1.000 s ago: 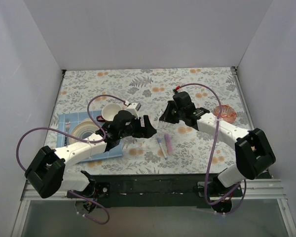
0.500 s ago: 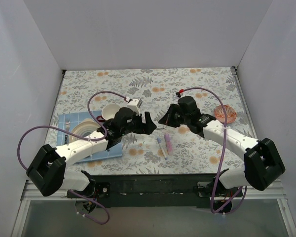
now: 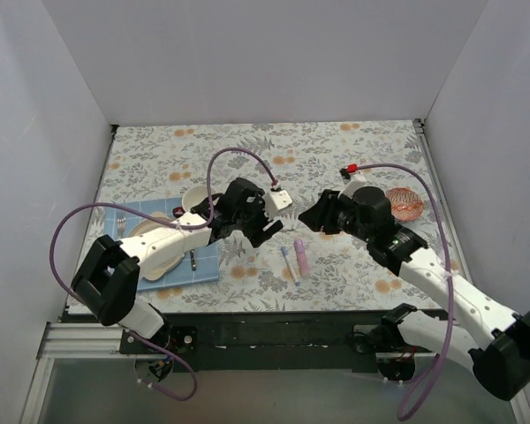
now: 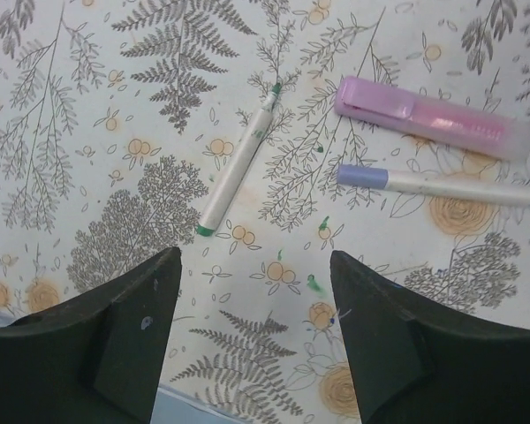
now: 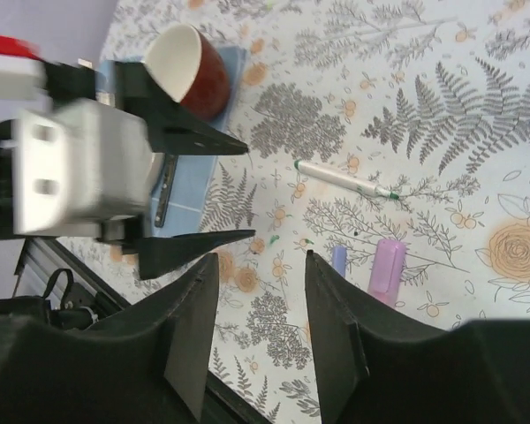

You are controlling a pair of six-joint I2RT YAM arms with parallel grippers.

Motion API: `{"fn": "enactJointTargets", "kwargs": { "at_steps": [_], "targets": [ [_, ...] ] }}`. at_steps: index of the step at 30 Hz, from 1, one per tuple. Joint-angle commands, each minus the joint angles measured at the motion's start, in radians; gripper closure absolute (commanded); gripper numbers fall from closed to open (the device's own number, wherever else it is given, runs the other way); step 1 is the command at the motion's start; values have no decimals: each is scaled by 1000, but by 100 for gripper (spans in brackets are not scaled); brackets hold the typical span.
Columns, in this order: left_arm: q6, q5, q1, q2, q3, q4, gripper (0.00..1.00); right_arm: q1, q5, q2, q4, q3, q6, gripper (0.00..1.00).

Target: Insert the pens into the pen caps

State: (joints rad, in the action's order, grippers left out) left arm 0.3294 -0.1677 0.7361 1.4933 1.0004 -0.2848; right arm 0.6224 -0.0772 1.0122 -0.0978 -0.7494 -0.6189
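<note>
A slim white pen (image 4: 238, 159) with a bare green tip lies alone on the floral cloth. It also shows in the right wrist view as the green-tipped pen (image 5: 344, 179). Beside it lie a thick pink pen (image 4: 464, 128) wearing a lilac cap (image 4: 375, 99), and a thin white pen (image 4: 459, 188) wearing a purple cap (image 4: 362, 176). From above, this capped pair (image 3: 295, 261) sits between the arms. My left gripper (image 4: 254, 265) hovers open just short of the green-tipped pen. My right gripper (image 5: 261, 261) is open above the cloth and holds nothing.
A blue mat (image 3: 205, 268) at the left carries a plate (image 3: 155, 252) and a dark utensil (image 3: 194, 262). A red cup with a white inside (image 5: 190, 71) stands on the mat's far side. A pink-orange round object (image 3: 405, 203) lies at the right. Green ink marks (image 4: 314, 283) dot the cloth.
My right gripper has opened from shut, and its arm has drawn off to the right. My left gripper has turned near the middle, over the pens.
</note>
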Motion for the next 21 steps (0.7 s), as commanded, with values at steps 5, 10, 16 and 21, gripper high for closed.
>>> {"fn": "enactJointTargets", "kwargs": {
  "at_steps": [5, 10, 16, 21],
  "targets": [
    [-349, -70, -27, 178, 99, -40, 37, -10, 39, -233, 6, 54, 61, 52],
    [-369, -151, -67, 235, 145, -33, 38, -12, 62, -317, 0, 81, 50, 54],
    [-359, -219, -99, 317, 213, -34, 45, -12, 73, -360, -14, 58, 57, 55],
    [-372, -239, -115, 372, 228, -59, 48, -12, 73, -377, -39, 5, 74, 55]
  ]
}}
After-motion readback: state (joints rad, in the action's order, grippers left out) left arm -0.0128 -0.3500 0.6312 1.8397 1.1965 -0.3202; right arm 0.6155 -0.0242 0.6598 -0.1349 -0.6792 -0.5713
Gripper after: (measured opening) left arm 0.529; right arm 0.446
